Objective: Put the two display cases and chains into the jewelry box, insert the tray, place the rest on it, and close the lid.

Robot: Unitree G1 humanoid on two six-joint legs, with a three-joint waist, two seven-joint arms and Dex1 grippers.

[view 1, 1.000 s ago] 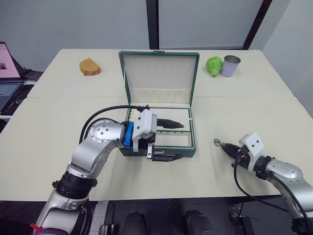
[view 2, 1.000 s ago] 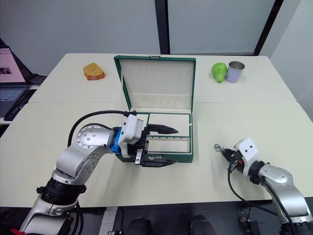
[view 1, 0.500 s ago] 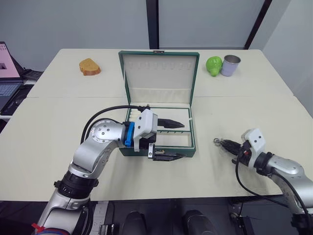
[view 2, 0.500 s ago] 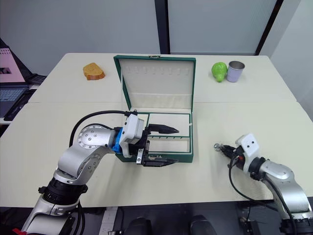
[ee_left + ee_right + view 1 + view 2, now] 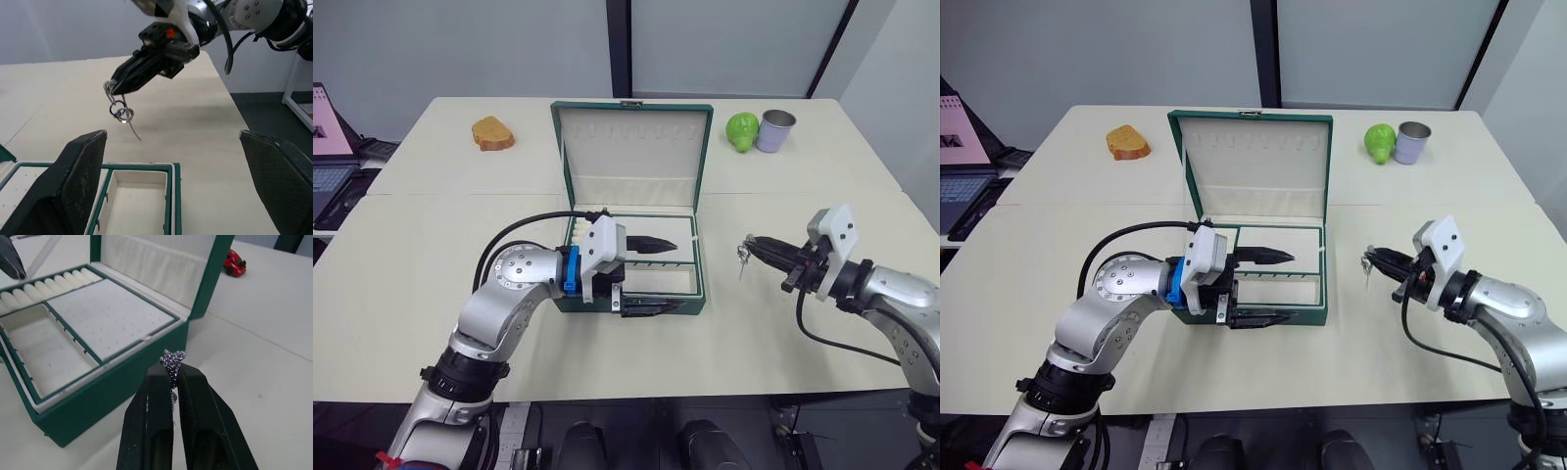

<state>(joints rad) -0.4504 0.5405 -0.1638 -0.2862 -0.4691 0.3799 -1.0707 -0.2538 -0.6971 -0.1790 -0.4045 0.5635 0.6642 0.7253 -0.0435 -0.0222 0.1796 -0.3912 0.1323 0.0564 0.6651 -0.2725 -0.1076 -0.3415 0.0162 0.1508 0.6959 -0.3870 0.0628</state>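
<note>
Nearest me, the left gripper (image 5: 649, 275) straddles the front wall of the dark green, cream-lined jewelry box (image 5: 697, 279), its black fingers wide apart around nothing (perhaps steadying it). The ridged tray (image 5: 93, 313) already sits inside. To the right, the right gripper (image 5: 751, 244) is pinched tight on a small sparkly trinket with dangling silver rings (image 5: 120, 106), held above the table beside the box, presumably bound for the tray. Behind, the hinged lid (image 5: 631, 147) stands upright.

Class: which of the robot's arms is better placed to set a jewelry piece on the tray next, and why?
The right. Its gripper already pinches a small jewelry piece, lifted beside the jewelry box. The left gripper hangs open and empty over the tray.
</note>
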